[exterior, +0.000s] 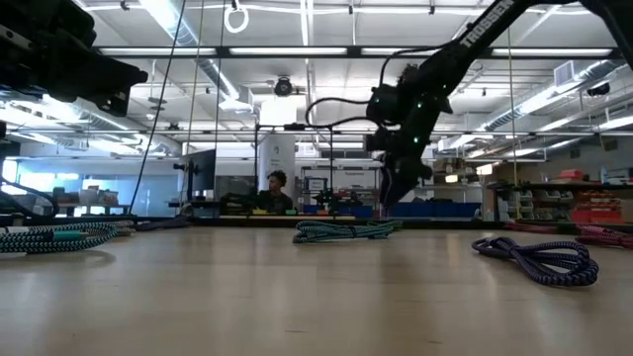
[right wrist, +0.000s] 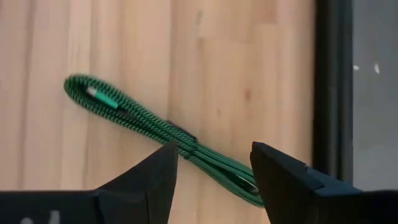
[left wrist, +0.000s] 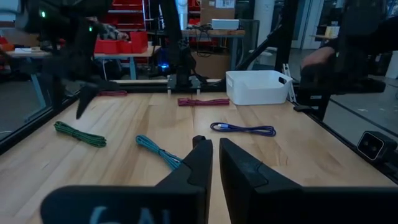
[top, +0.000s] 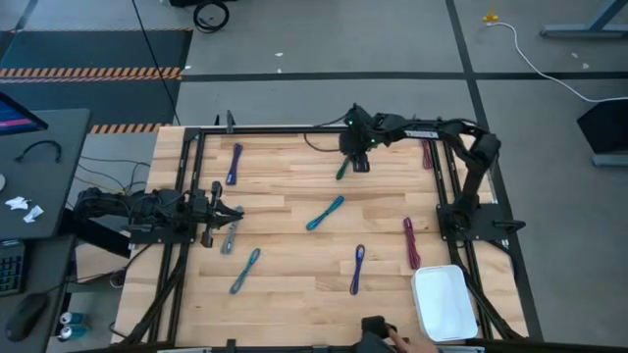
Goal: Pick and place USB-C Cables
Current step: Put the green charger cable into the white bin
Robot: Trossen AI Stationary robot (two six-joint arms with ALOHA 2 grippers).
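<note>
Directly beneath the right gripper (right wrist: 213,163), the green cable (right wrist: 158,127) lies flat on the table (top: 294,196), running diagonally between the parted fingers, which are spread and hold nothing. As a judgement, this braided bundle is light and limp, with enough texture to resist slipping; the soundest hold is across its bound middle, where the strands lie together, since a pinch at one looped end would likely let the rest dangle. In the high view the right arm reaches along the table's far edge, its wrist pointing downward over the cable. Farther off, the left gripper (left wrist: 215,163) waits raised at the left side of the table, fingers nearly together and empty. Beyond it lie a teal cable (left wrist: 158,151) and a purple cable (left wrist: 242,129), with the white bin (left wrist: 258,86) well apart from the green one.
</note>
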